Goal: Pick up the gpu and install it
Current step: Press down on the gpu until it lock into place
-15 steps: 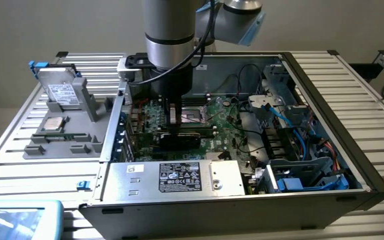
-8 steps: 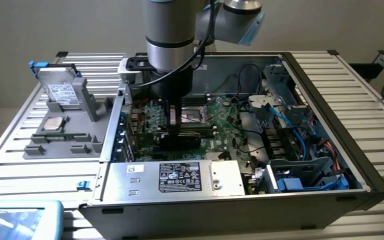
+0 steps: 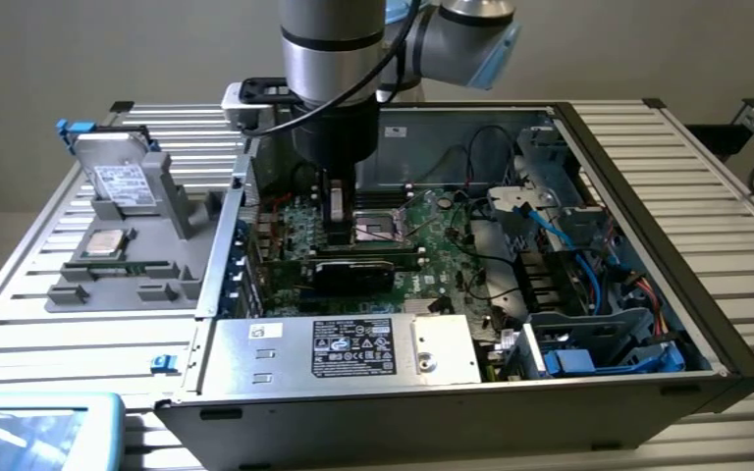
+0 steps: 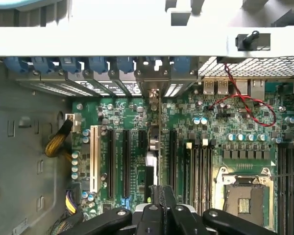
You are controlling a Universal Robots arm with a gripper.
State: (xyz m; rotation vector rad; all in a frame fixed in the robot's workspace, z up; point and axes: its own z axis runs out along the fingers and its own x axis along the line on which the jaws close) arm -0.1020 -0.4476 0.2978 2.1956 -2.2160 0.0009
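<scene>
Ribbed silver metal tabletop (image 3: 36, 324) carries the open black desktop computer case (image 3: 691, 324), with a grey plastic parts tray (image 3: 129, 280) beside the case's wall at the exterior view's left, a silver boxy drive with a white label (image 3: 122, 186) propped in it. I reach down into the case over the green motherboard (image 3: 450, 260), my gripper (image 4: 159, 193) clenched on the gpu (image 4: 154, 142), a thin green card with a silver end bracket. It stands on edge among the long black expansion slots (image 4: 110, 161), bracket toward the case's rear wall.
</scene>
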